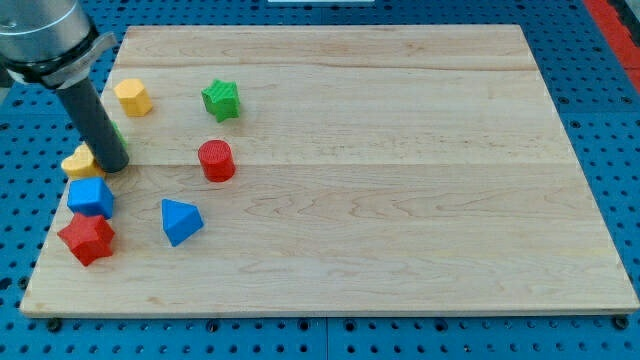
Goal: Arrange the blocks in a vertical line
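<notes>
My tip rests at the view's left of the wooden board, touching the right side of a yellow heart-shaped block. A sliver of a green block shows behind the rod, mostly hidden. A yellow hexagonal block lies above the tip. A green star block is up and to the right. A red cylinder sits to the tip's right. Below the tip are a blue cube, a red star block and a blue triangular block.
The board lies on a blue perforated table. The arm's grey body fills the top left corner. The yellow heart, blue cube and red star sit close to the board's left edge.
</notes>
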